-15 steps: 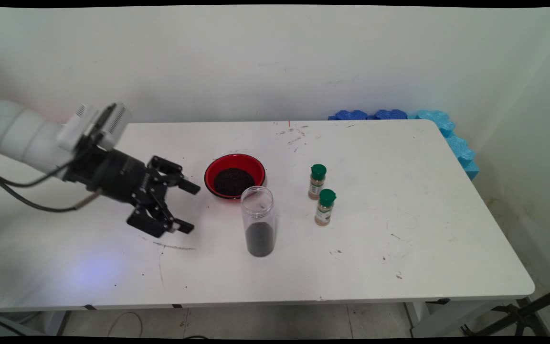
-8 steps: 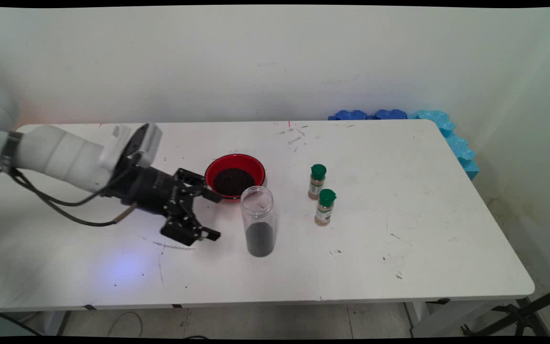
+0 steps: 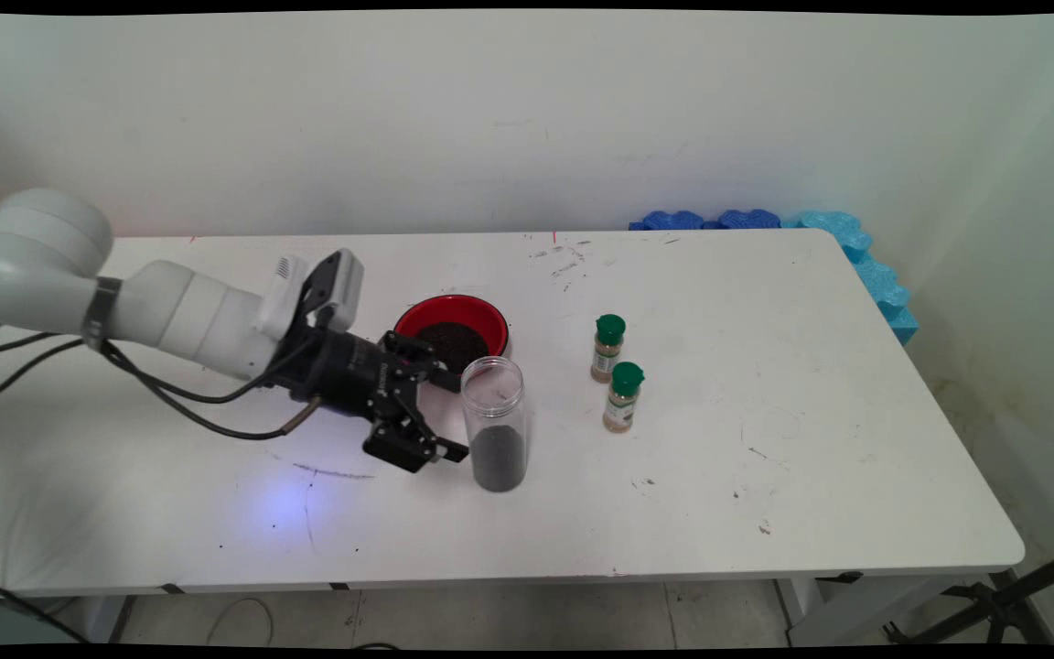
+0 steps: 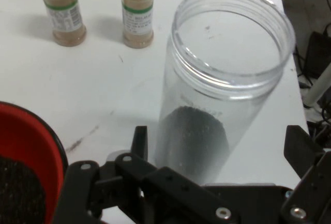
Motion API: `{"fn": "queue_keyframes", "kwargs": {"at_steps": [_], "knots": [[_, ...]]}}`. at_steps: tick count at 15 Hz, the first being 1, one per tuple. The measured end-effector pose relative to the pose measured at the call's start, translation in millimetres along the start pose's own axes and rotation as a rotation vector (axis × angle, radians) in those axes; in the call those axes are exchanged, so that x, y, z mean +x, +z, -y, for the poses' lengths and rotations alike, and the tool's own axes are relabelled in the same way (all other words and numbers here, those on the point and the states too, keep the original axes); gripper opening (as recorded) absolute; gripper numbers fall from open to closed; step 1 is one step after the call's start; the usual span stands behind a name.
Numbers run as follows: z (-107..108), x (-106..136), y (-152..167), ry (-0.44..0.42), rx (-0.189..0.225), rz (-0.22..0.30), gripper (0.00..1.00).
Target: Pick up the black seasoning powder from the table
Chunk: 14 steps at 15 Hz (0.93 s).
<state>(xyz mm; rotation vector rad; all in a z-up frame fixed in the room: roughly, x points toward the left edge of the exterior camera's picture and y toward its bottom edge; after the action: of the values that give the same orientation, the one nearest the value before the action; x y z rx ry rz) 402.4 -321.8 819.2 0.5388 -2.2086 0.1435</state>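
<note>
Gripper: I have the black two-finger gripper [image 3: 449, 414] low over the white counter [image 3: 765, 439], reaching in from the left, level with the jar's lower half.

Fingers: spread wide and holding nothing. In the hand view one finger [image 4: 138, 142] stands left of the jar and the other [image 4: 297, 146] right of it, with counter showing in the gap on each side.

Contact: from the main view the near fingertip looks just beside the jar wall; I cannot confirm whether it touches.

Jar: the tall clear plastic cylinder jar [image 3: 494, 423], [image 4: 217, 84] stands upright and lidless near the counter's middle, its bottom part filled with dark granules. It sits just ahead of the open fingers.

Bowl: the round red bowl of dark granules [image 3: 450, 335], [image 4: 23, 172] lies just behind the jar, toward the wall. The gripper's far finger crosses in front of its left rim in the main view.

Spice bottles: two small green-capped bottles of tan powder, one [image 3: 608, 348], [image 4: 61, 8] farther back and one [image 3: 623, 396], [image 4: 137, 10] nearer, stand upright close together, to the jar's right and apart from it.

Background: crumpled blue foam pieces [image 3: 856, 252] line the counter's far right corner against the wall.
</note>
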Motion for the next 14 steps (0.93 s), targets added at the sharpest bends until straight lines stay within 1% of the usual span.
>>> {"fn": "queue_keyframes", "kwargs": {"at_steps": [7,14], "knots": [[6,3,22,0.015,-0.006,-0.011,1.0],[9,5,33,0.032,-0.016,-0.017,1.0]]}}
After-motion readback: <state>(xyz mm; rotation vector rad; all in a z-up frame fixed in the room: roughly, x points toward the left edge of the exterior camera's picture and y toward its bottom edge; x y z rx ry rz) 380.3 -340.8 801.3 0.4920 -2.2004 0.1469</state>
